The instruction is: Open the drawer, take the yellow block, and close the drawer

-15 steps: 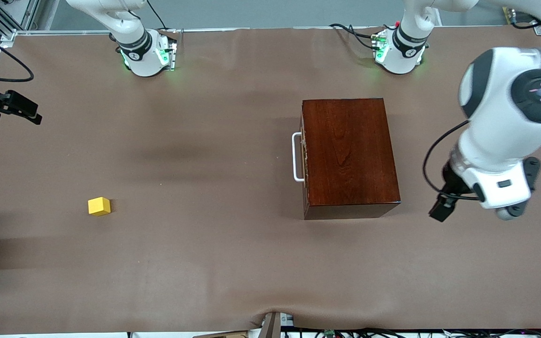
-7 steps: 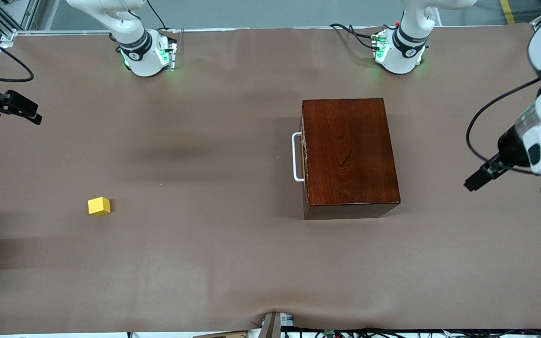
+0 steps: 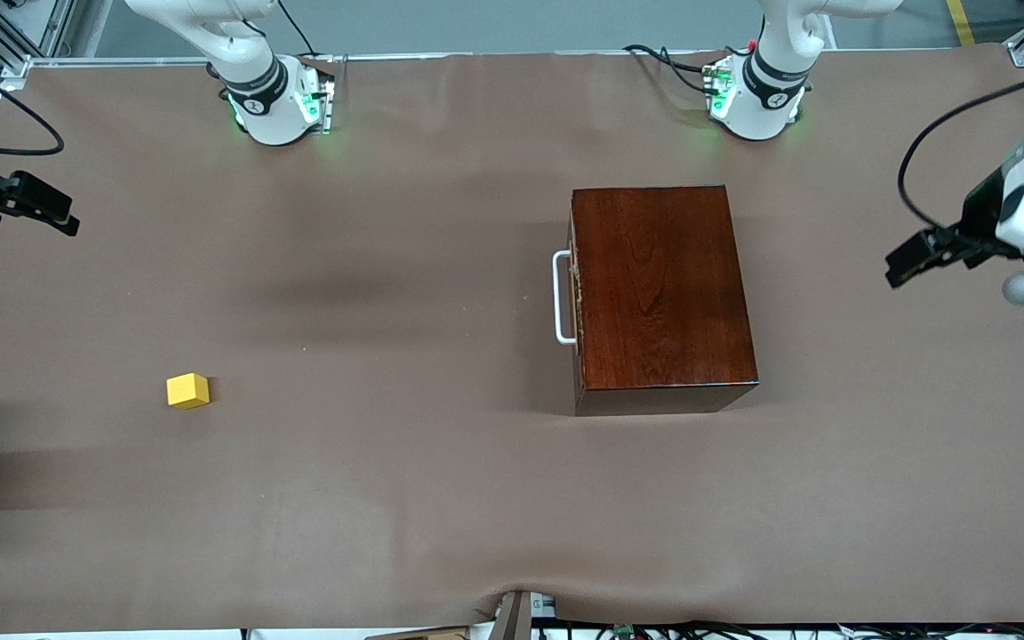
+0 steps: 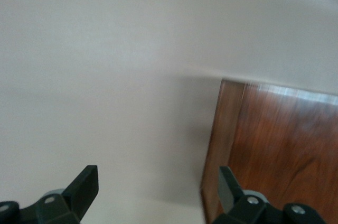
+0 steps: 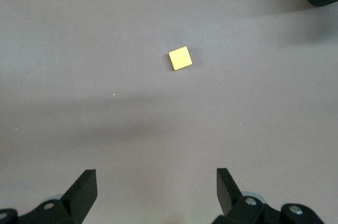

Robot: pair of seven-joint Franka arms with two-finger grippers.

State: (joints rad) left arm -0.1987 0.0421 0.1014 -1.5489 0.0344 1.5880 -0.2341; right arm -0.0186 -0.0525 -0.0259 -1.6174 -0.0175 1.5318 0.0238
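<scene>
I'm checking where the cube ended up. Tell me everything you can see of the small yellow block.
The small bright yellow block is a plain-faced cube with a smooth, matte look and no markings. It sits flat and alone on the brown paper-covered table, toward the right arm's end, well apart from the glossy reddish-brown wooden box and slightly nearer the front camera. Nothing touches it but the table.

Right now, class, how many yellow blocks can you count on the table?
1. The yellow block lies on the table toward the right arm's end, nearer the front camera than the closed drawer's handle; the drawer may hide others.

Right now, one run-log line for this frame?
drawer closed | yellow block on table | left gripper open beside box | right gripper open above block
</scene>
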